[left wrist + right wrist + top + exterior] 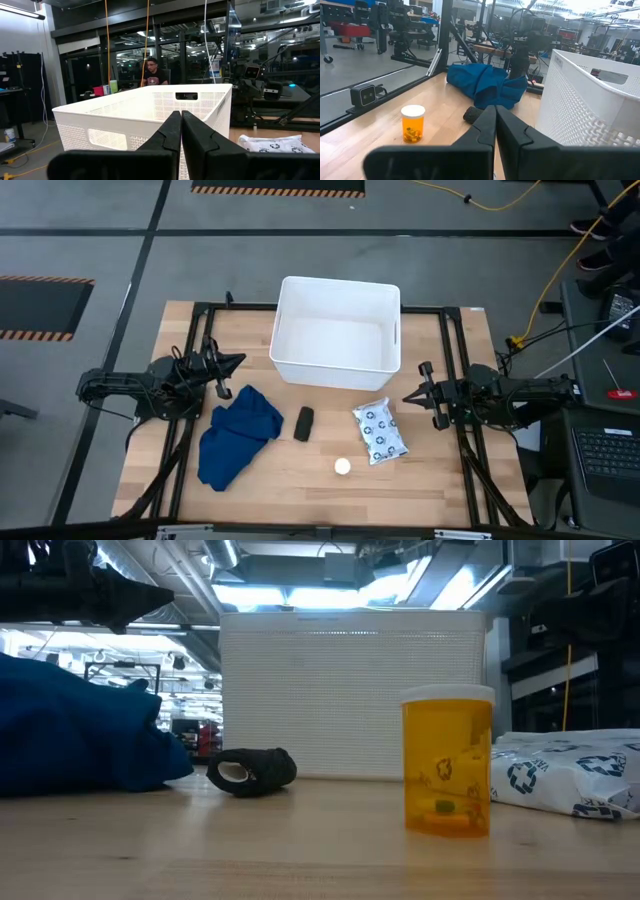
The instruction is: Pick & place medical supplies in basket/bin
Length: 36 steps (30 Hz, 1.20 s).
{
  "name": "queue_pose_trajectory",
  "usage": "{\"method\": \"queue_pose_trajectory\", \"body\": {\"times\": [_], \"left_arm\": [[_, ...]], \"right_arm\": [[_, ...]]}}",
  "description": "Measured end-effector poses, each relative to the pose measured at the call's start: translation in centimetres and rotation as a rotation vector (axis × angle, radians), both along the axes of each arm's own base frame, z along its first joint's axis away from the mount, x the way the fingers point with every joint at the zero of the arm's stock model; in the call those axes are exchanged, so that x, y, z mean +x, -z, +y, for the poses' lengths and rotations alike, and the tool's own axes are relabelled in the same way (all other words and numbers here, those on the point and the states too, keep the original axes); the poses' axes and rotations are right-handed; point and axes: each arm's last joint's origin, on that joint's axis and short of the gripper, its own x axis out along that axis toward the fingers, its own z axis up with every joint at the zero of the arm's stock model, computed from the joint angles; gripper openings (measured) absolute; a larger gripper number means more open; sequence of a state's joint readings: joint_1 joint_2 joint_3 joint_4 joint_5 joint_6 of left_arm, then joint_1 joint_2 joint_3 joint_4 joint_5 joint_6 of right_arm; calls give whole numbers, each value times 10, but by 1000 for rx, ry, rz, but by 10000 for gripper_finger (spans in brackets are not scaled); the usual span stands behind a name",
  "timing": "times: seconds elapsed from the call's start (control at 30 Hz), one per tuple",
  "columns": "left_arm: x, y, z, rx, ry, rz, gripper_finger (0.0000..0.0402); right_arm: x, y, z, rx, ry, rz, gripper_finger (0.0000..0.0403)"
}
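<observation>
Below the tub [336, 330] in the centre of the high view, all four supplies lie on bare table: blue cloth [236, 436] at left, black oblong [304, 423] standing top-to-bottom, packet [380, 431] at right, pill bottle [342, 466] lowest. Left gripper [238, 361] hovers just above the cloth – jaws pressed together, empty. Right gripper [409, 397] sits just right of the packet, likewise closed on nothing. Each arm has open room – the tub wall is near.

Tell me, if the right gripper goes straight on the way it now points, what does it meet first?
Probably the black oblong. The right gripper, shut, points across the table at it, with the blue cloth behind. The tub stays to one side. Depth is unclear.
</observation>
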<state>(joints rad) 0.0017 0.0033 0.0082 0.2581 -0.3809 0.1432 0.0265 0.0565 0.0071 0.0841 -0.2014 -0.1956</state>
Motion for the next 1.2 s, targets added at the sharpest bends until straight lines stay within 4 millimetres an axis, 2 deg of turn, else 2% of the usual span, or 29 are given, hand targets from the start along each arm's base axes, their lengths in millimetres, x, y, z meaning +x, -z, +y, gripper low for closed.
{"method": "queue_pose_trajectory", "body": {"times": [0.13, 0.63, 0.9, 1.2], "left_arm": [[0, 0, 0, 0, 0, 0, 7], [0, 0, 0, 0, 0, 0, 6], [0, 0, 0, 0, 0, 0, 7], [0, 0, 0, 0, 0, 0, 8]], "right_arm": [[0, 0, 0, -84, 4, -20, 15], [0, 0, 0, -68, 3, -16, 15], [0, -1, 0, 101, -5, 18, 15], [0, 0, 0, 85, -5, 18, 15]]}}
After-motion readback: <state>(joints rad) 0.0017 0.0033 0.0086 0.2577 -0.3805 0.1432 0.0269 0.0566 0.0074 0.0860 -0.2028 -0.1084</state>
